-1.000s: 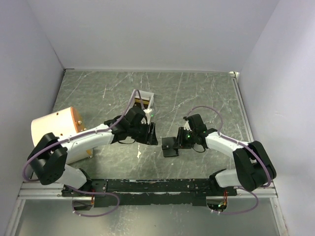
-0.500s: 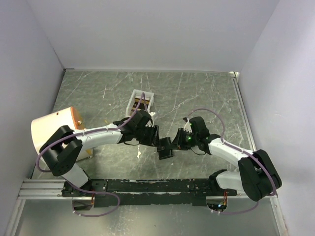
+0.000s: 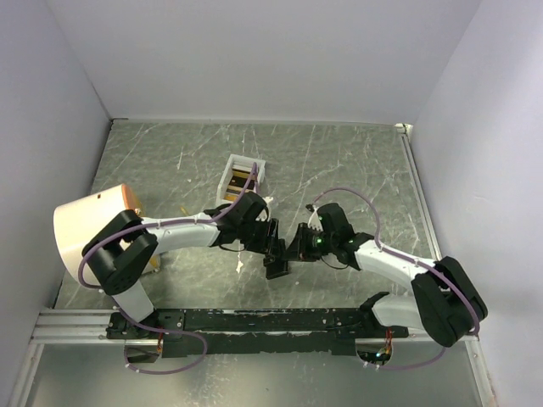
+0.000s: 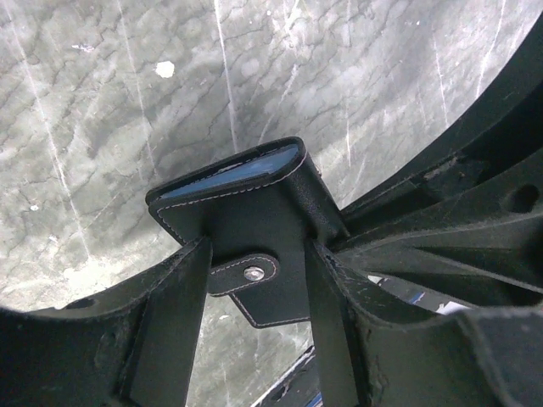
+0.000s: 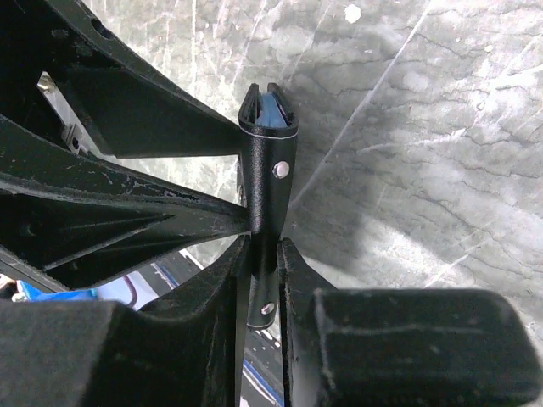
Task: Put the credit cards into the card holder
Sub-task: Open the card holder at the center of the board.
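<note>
The card holder is small, flat and black. It is folded shut. White stitching runs along its edge. A little strap with a shiny snap lies across its front. At the fold's open end a pale blue inside peeks out.

The right gripper is clamped on the lower part of the card holder. One finger is on each flat side. It holds the card holder up above the bench, by the middle of the near edge.

The left gripper comes at it from the other side. Its two fingers stand apart and do not squeeze anything. Both tips sit against the same flat face of the card holder, one on each side of the strap. They seem to touch it.

The credit cards are not in the card holder. They stand in a white box near the middle of the bench, farther from the arms than both grippers. They show as gold and dark stripes. They are too small to count.

There is one card holder, one white box and two grippers. One big round tan thing sits by the left edge of the bench.
</note>
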Motion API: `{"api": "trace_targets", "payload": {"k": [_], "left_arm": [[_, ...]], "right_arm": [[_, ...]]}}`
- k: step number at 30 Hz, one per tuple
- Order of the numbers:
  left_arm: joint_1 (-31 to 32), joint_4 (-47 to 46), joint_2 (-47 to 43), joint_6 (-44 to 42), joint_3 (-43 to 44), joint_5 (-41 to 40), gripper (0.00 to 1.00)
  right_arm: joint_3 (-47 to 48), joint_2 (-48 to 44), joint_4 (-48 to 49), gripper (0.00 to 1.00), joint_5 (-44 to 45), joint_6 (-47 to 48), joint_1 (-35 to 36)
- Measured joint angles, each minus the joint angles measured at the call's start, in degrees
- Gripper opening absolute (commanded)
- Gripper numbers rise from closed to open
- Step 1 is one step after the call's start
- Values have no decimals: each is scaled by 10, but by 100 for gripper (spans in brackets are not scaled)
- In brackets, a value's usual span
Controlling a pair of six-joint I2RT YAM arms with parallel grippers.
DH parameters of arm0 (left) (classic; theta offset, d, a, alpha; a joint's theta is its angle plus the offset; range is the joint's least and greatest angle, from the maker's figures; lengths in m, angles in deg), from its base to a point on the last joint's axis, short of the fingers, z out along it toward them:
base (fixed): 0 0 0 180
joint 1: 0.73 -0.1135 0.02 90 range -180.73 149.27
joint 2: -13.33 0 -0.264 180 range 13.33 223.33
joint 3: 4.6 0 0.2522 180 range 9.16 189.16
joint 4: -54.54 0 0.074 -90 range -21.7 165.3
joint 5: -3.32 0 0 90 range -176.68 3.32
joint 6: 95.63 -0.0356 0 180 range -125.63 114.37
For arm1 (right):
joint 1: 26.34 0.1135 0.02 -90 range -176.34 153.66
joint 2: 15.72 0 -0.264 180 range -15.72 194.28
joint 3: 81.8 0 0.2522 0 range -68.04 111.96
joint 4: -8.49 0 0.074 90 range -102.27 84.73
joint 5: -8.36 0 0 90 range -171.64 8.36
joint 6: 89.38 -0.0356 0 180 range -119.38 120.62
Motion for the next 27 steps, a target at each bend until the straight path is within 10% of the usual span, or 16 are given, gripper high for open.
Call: {"api": "trace_targets", "payload": {"k": [27], "left_arm": [[9, 32, 6, -12, 2, -5, 55]], "right_arm": [[24, 18, -24, 17, 31, -7, 20]]}}
